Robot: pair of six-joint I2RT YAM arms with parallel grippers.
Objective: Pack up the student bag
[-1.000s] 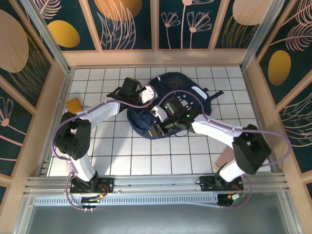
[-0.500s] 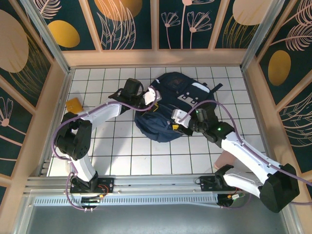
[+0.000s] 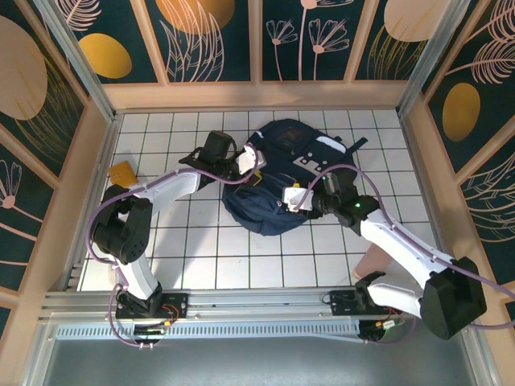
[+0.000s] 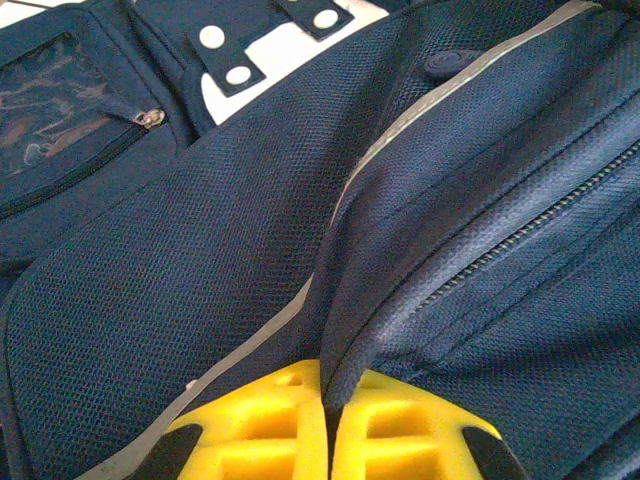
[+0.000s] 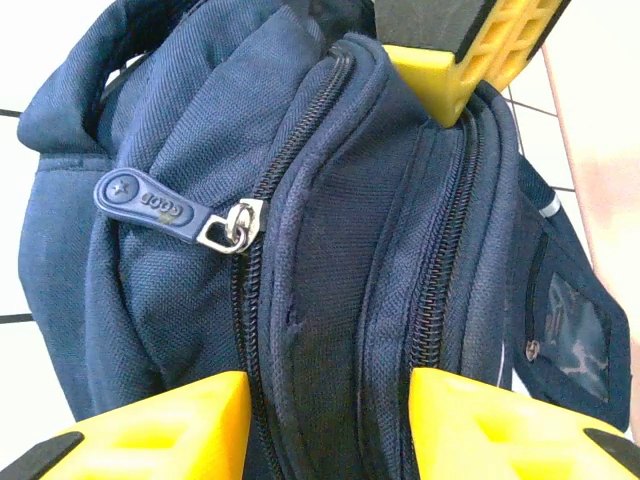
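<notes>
The navy student bag (image 3: 286, 141) lies on the white-tiled table (image 3: 185, 257), just past centre toward 12 o'clock, with both arms reaching in over it. The left gripper (image 3: 251, 161) sits at the bag's 9 o'clock edge. Seen from the left wrist, its yellow fingers (image 4: 270, 420) are pressed together on a raised fold of the bag's mesh fabric (image 4: 200, 250) beside a reflective strip. The right gripper (image 3: 296, 197) works at the bag's 5 o'clock side. In the right wrist view it (image 5: 328, 385) stands partly open astride a zipped ridge of the bag (image 5: 330, 250) — whether it squeezes the cloth cannot be told. A blue zip pull (image 5: 150, 205) hangs at 9 o'clock. A small orange packet (image 3: 122, 172) rests at the table's 9 o'clock edge, well apart from the bag.
</notes>
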